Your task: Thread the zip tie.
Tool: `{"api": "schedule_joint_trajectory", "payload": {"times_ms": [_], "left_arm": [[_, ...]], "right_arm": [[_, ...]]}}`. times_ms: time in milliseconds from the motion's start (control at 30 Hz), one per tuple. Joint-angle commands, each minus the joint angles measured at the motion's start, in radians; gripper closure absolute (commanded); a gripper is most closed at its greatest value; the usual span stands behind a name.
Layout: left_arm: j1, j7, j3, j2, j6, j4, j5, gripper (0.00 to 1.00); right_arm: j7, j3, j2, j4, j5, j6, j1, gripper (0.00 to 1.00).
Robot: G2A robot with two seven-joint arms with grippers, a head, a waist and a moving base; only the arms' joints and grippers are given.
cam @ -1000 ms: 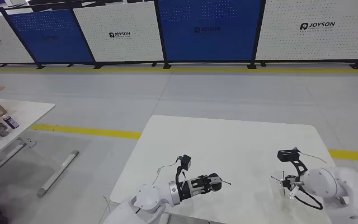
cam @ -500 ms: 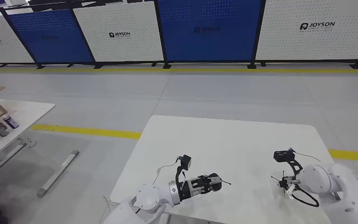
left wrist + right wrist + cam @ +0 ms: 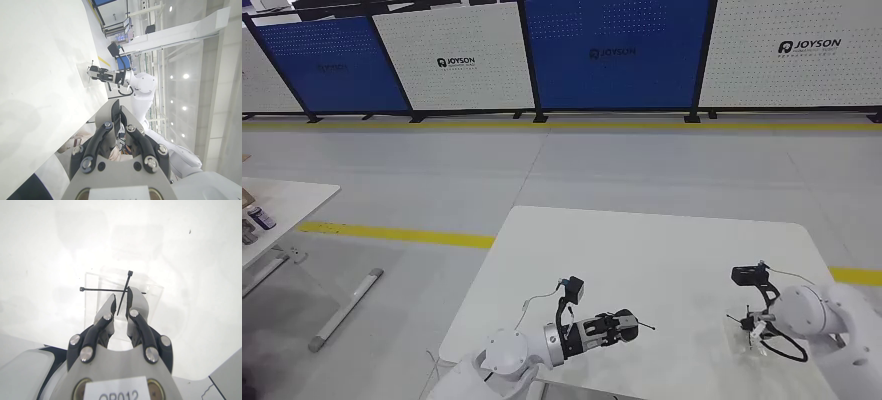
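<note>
Black slanted plastic zip tie point(image 3: 127, 281) atop clear acrylic block point(image 3: 91, 306), tabletop point(image 3: 642, 250) front-right: tail between narrowly parted jaws of right gripper point(image 3: 121, 292), head pointing away.

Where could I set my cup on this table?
The far half of the table, from the far edge to the grippers, is bare. So is the strip between the left gripper, shut on a zip tie, and the right gripper. The near right corner is crowded: the open right gripper is at a clear stand bearing two crossed zip ties.
</note>
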Motion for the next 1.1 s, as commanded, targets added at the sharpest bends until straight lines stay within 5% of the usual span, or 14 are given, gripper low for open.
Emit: {"api": "schedule_joint_trajectory", "payload": {"times_ms": [0,133,200,600,733,867,1000,1067], "left_arm": [[0.0,0.0,0.0,0.0,0.0,0.0,0.0,1.0],[0.0,0.0,0.0,0.0,0.0,0.0,0.0,1.0],[0.0,0.0,0.0,0.0,0.0,0.0,0.0,1.0],[0.0,0.0,0.0,0.0,0.0,0.0,0.0,1.0],[0.0,0.0,0.0,0.0,0.0,0.0,0.0,1.0],[0.0,0.0,0.0,0.0,0.0,0.0,0.0,1.0],[0.0,0.0,0.0,0.0,0.0,0.0,0.0,1.0],[0.0,0.0,0.0,0.0,0.0,0.0,0.0,1.0]], "right_arm": [[0.0,-0.013,-0.001,0.009,0.004,0.006,0.011,0.84],[0.0,-0.034,-0.003,0.026,0.013,0.015,0.029,0.87],[0.0,-0.042,-0.003,0.036,0.018,0.018,0.036,1.0],[0.0,-0.026,0.015,-0.006,0.034,0.032,0.019,1.0],[-0.022,0.053,0.038,-0.091,0.03,0.047,-0.051,1.0],[-0.104,0.199,0.07,-0.208,0.052,0.051,-0.182,1.0],[-0.196,0.338,0.095,-0.299,0.11,-0.043,-0.336,1.0],[-0.198,0.344,0.097,-0.304,0.114,-0.058,-0.346,1.0]]}}
